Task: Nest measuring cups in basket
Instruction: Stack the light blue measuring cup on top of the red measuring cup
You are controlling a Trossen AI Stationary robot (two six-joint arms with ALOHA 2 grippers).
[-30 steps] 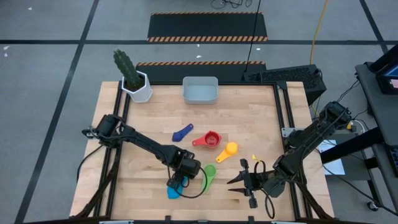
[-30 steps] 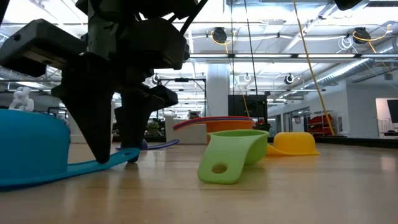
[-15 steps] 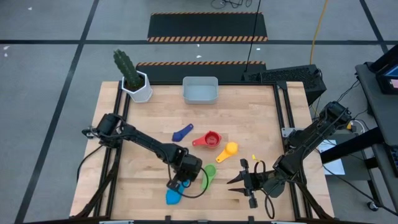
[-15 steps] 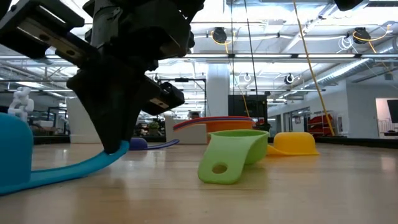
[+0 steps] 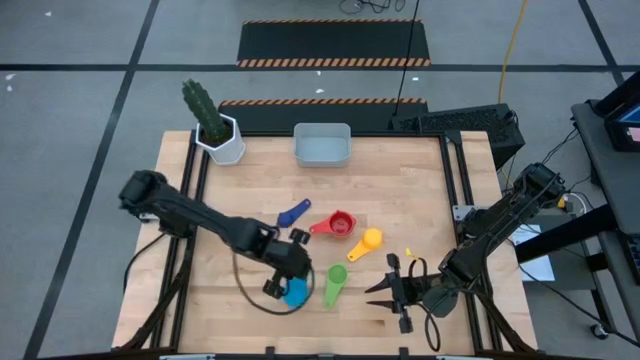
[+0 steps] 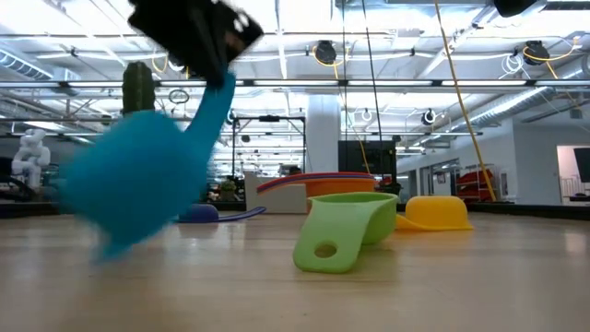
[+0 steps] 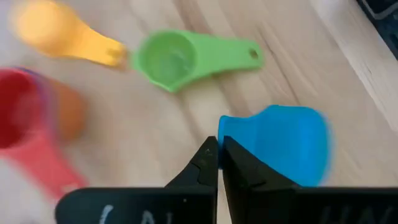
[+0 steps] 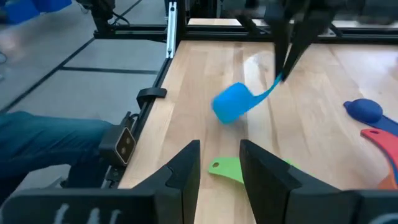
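The basket (image 5: 322,146) at the table's (image 5: 420,200) far edge holds 0 cups. The left hand (image 5: 283,285) pinches the light blue cup (image 5: 295,292) by its handle, lifted. Green (image 5: 335,283), yellow (image 5: 365,243), red (image 5: 335,224) and dark blue (image 5: 293,213) cups remain. The right hand (image 5: 384,292) waits, spread.

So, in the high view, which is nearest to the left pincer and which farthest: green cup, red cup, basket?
From the left pincer:
1. Green plastic measuring cup, just to its right.
2. Red plastic measuring cup, mid-table.
3. Pale grey-blue rectangular plastic basket, at the far edge.
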